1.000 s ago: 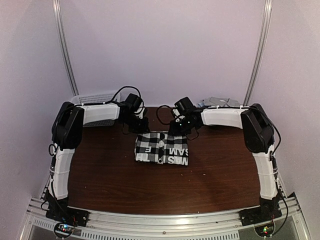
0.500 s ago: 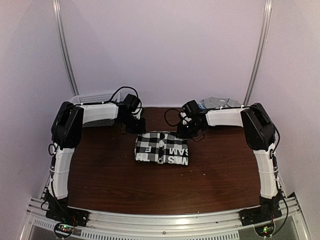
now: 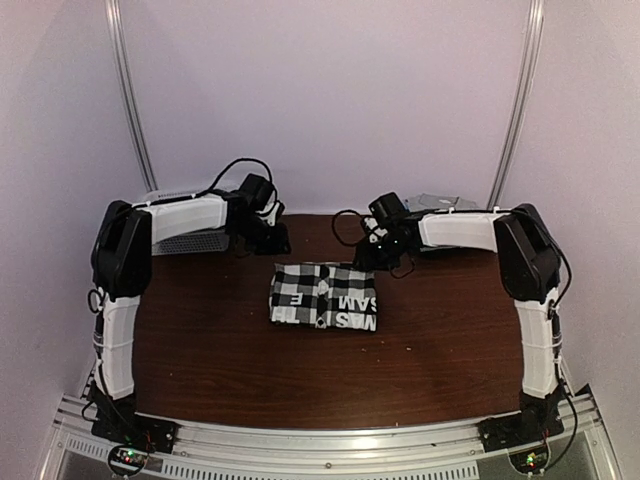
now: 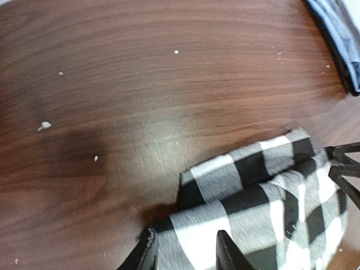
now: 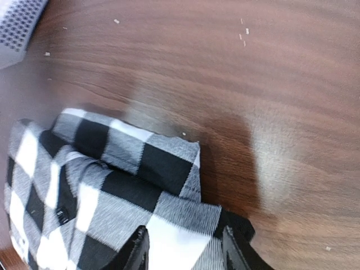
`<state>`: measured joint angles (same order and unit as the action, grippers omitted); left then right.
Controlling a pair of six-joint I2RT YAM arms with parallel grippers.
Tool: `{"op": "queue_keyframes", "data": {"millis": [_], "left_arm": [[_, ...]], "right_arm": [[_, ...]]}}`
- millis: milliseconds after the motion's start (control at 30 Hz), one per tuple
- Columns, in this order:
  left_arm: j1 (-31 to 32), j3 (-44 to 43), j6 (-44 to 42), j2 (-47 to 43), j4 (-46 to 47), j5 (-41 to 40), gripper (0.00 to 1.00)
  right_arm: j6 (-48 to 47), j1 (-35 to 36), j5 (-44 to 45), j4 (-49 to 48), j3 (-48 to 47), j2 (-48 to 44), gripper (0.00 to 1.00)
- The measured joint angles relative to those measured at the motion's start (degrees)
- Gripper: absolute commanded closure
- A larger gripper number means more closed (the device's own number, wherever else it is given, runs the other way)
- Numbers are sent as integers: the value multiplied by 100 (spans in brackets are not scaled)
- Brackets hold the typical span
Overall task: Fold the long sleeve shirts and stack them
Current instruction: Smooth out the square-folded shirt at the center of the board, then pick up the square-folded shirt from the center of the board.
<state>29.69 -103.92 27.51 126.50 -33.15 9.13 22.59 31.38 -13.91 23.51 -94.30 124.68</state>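
The black-and-white checked shirt (image 3: 323,295) lies folded into a small rectangle in the middle of the table, with white lettering showing on its near right part. My left gripper (image 3: 270,240) hovers just past its far left corner. In the left wrist view the gripper (image 4: 185,256) is open and empty, with the checked cloth (image 4: 264,191) below it. My right gripper (image 3: 372,255) hovers at the far right corner. In the right wrist view it (image 5: 183,253) is open and empty above the cloth (image 5: 129,169). A grey-blue shirt (image 3: 440,203) lies at the back right.
A white perforated basket (image 3: 185,215) stands at the back left, and its corner shows in the right wrist view (image 5: 17,25). The edge of the grey-blue shirt shows in the left wrist view (image 4: 337,34). Small crumbs dot the dark wooden table (image 3: 220,340).
Both grippers have drawn back from the folded checked shirt toward the far edge, the left one leftward and the right one rightward. The shirt has not moved.
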Motion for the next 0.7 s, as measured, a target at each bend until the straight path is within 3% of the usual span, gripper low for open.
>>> {"op": "queue_keyframes", "data": {"millis": [267,433,700], "left_arm": [[120,1615,321,-1915,299,87,37],[142,2719,592,-2465,710,352,32],[142,3685,848,-2424,1051,726,29]], "right_arm": [[-7,9,146,-114,822,-1403,29],[39,39,186,-321,1604,-2063,13],[181,52,219,-485,2702,-2715,10]]}}
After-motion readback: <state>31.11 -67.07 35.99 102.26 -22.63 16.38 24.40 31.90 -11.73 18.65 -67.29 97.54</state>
